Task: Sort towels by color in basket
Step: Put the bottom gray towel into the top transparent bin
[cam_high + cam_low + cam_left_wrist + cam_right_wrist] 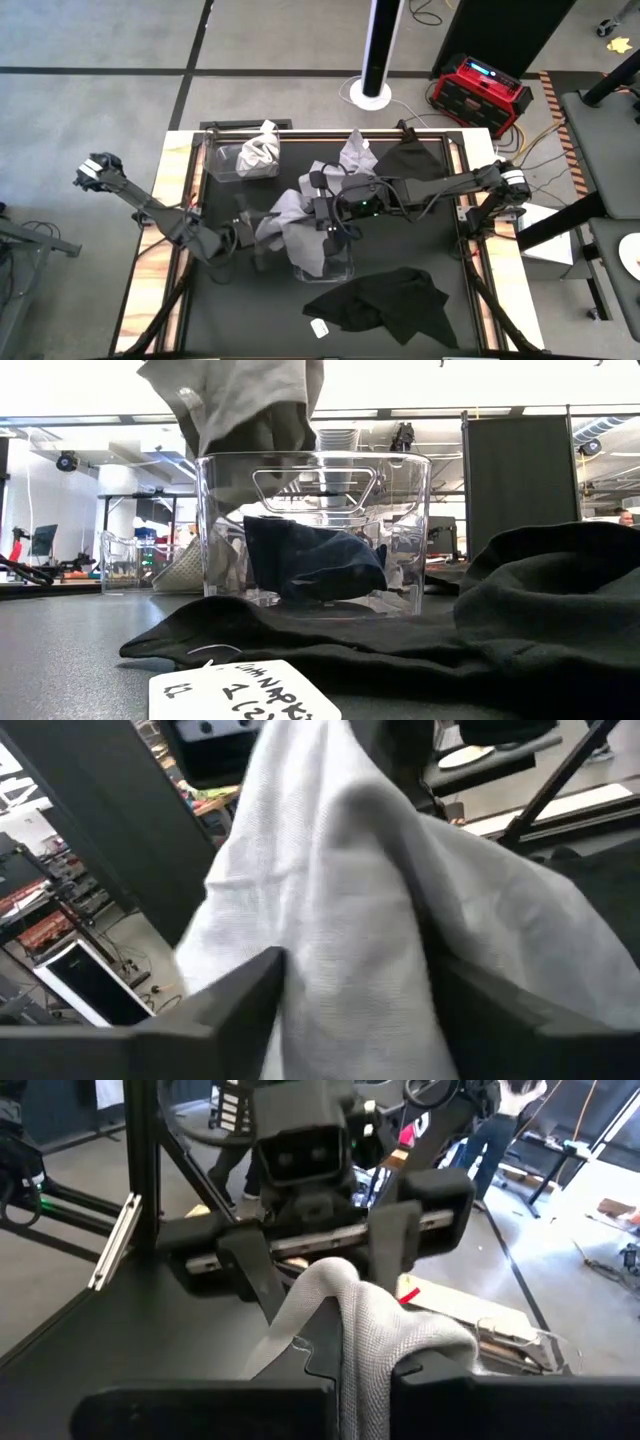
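A light grey towel (287, 215) hangs between my two grippers above a clear basket (315, 530). A navy blue towel (310, 560) lies in that basket. My left gripper (252, 232) is open around the grey towel's left part and my right gripper (325, 215) is shut on its right part. The towel's lower end (250, 430) hangs down to about the basket's rim. A second clear basket (235, 160) at the far left holds a whitish towel (262, 148). My left gripper has a bunched part of the grey towel (340, 920) between its two open fingers (235, 1000), coming level from the table's left. The cloth is lifted clear of the table and spills out past the fingers. My right gripper pinches a thick fold of the same towel (365, 1345) between its two fingers (480, 1390), coming level from the table's right and facing the left gripper (320, 1255). The cloth hangs slack from the right gripper toward the left one.
One black towel (385, 300) lies crumpled at the near side, with a white tag (320, 327) beside it. Another black towel (415, 160) and a grey towel (355, 155) lie at the far side. A black metal frame (465, 250) edges the table.
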### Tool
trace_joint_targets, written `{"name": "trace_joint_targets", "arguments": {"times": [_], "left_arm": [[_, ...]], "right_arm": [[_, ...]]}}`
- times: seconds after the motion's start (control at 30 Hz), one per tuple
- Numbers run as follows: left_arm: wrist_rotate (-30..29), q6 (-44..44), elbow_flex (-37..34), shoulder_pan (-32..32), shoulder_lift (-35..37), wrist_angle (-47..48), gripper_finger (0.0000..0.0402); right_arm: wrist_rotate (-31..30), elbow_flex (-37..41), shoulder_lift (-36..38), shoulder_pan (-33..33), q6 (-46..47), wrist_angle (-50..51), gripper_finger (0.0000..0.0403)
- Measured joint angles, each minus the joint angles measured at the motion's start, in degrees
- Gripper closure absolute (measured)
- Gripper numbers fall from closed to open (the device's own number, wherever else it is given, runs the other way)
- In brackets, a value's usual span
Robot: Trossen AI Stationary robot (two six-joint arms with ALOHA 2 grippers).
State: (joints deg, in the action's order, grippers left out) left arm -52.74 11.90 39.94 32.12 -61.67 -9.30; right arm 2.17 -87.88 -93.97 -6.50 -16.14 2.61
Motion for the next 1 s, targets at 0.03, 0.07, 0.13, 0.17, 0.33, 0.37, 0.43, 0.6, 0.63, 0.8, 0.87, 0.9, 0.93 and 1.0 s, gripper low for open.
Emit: {"name": "trace_joint_targets", "arguments": {"times": [0.03, 0.07, 0.13, 0.17, 0.33, 0.37, 0.43, 0.6, 0.63, 0.8, 0.87, 0.9, 0.93, 1.0], "left_arm": [[0.4, 0.0, 0.0, 0.0, -0.3, 0.0, 0.0213], [0.9, 0.4, 0.0, 0.0, -0.6, 0.0, 0.0239], [0.9, 0.9, 0.0, 0.0, -1.2, 0.0, 0.0297], [0.9, 0.9, 0.0, 0.0, -1.3, 0.0, 0.0329], [0.2, 1.1, 0.0, 0.2, -0.4, -1.3, 0.0388], [-1.1, 1.1, 0.1, 0.3, -0.1, -1.7, 0.0390], [-5.6, 0.9, 0.3, 0.5, 0.3, -2.5, 0.0397], [-11.3, 0.8, 0.4, 0.4, 1.0, -5.1, 0.0399], [-11.2, 0.9, 0.4, 0.4, 1.0, -5.7, 0.0399], [-11.3, 1.3, 0.4, 0.4, 1.0, -8.0, 0.0400], [-11.9, 1.4, 0.4, 0.4, 1.0, -8.9, 0.0400], [-13.0, 1.7, 0.4, 0.4, 1.0, -9.2, 0.0401], [-14.3, 2.0, 0.4, 0.5, 1.1, -9.4, 0.0401], [-16.3, 2.7, 0.4, 0.5, 1.1, -9.7, 0.0401]], "right_arm": [[0.0, 0.0, 0.0, 0.0, -0.2, -0.2, 0.0394], [0.0, 0.0, 0.0, 0.0, -0.3, -0.2, 0.0394], [0.0, 0.0, 0.0, 0.0, -0.3, -0.3, 0.0394], [0.0, 0.0, 0.0, 0.0, -0.3, -0.2, 0.0394], [-0.2, 0.0, 0.0, 0.0, 2.0, -0.4, 0.0389], [-0.2, 0.0, 0.1, 0.0, 2.4, -0.3, 0.0385], [-0.2, 0.0, 0.1, 0.0, 2.6, 0.3, 0.0373], [-0.2, 0.0, 0.1, -0.5, 3.1, 1.1, 0.0344], [-0.2, 0.0, 0.1, -0.6, 3.5, 1.4, 0.0338], [-0.2, 0.0, 0.1, -0.9, 4.9, 1.7, 0.0283], [-0.2, 0.0, 0.1, -1.1, 5.0, 2.8, 0.0255], [-0.2, 0.0, 0.1, -1.1, 5.4, 3.6, 0.0241], [-0.2, 0.1, 0.1, -1.3, 6.1, 4.6, 0.0228], [-0.2, 0.1, 0.1, -1.6, 7.2, 6.7, 0.0203]]}}
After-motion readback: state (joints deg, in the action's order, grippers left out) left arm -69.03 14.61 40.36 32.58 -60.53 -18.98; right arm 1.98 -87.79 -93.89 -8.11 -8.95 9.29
